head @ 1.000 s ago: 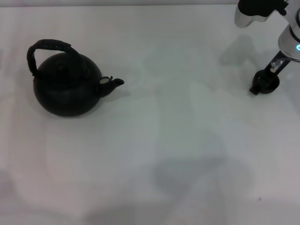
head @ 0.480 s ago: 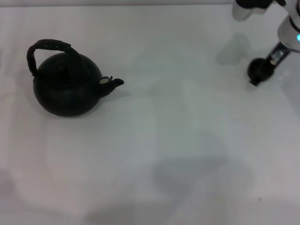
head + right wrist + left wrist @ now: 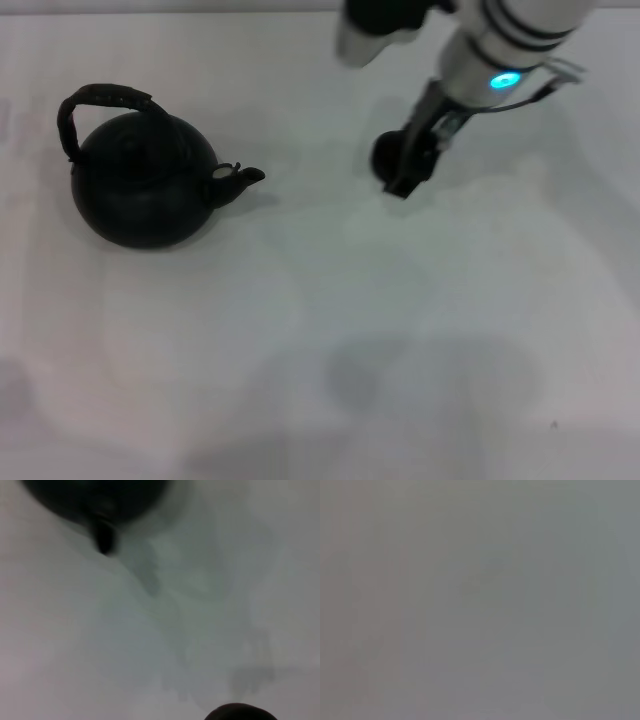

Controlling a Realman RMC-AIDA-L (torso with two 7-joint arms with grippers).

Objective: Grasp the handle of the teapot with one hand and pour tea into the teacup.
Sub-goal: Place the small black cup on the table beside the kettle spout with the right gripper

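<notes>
The matte black teapot (image 3: 143, 185) stands on the white table at the left, its spout (image 3: 245, 178) pointing right. Its arched handle (image 3: 100, 103) stands up over the lid. My right gripper (image 3: 402, 170) reaches down from the upper right and is shut on the tiny dark teacup (image 3: 386, 153), holding it well to the right of the spout with a clear gap between. In the right wrist view the teapot (image 3: 100, 497) and spout (image 3: 104, 536) show far off, and the teacup's rim (image 3: 240, 712) shows at the edge. My left gripper is out of view.
The white table (image 3: 320, 330) stretches in front of and between the teapot and the cup. The left wrist view shows only plain grey.
My right arm has swept left across the table with the teacup, from the far right edge to the middle, closer to the teapot's spout. The teapot has not moved.
</notes>
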